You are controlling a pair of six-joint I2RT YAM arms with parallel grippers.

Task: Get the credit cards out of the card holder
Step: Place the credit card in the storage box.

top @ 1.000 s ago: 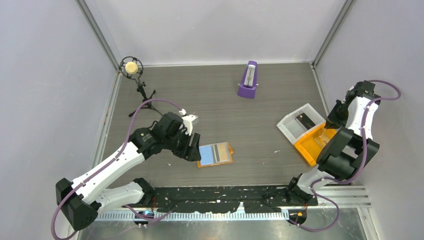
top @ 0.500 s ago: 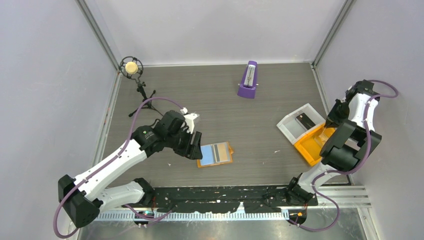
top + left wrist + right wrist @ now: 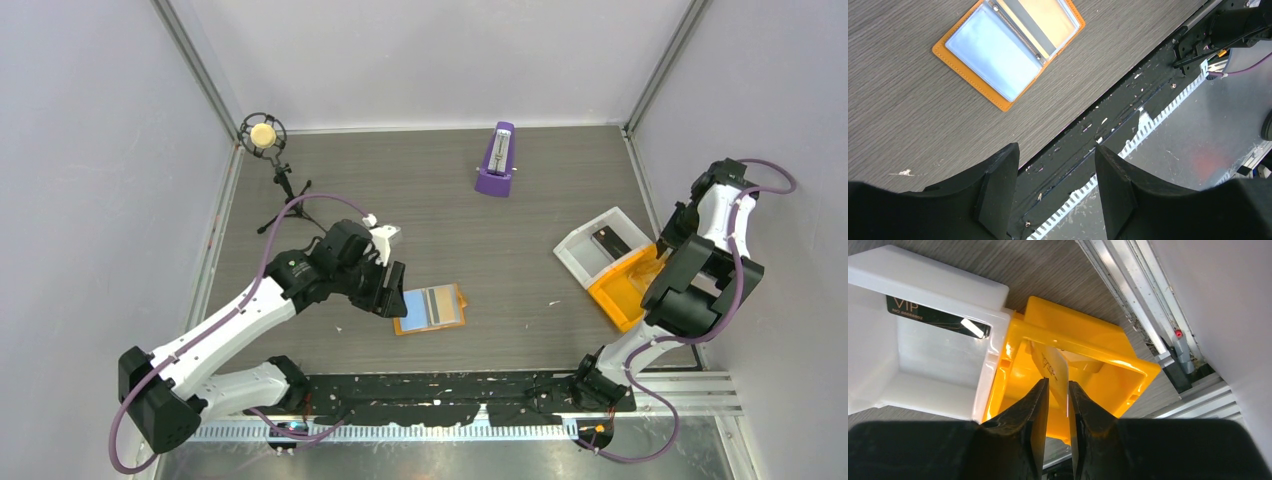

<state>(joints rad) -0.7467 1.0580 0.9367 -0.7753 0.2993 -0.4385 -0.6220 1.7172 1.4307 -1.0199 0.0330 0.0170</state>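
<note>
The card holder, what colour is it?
The card holder is orange, best seen in the left wrist view.

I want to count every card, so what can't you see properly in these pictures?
Left wrist view: the card holder is cut off by the top edge, and cards stacked inside its pockets cannot be counted.
Right wrist view: the right gripper covers the pale card's lower end, and the black card's small print is too tiny.
Top view: the right arm hides the right gripper.
</note>
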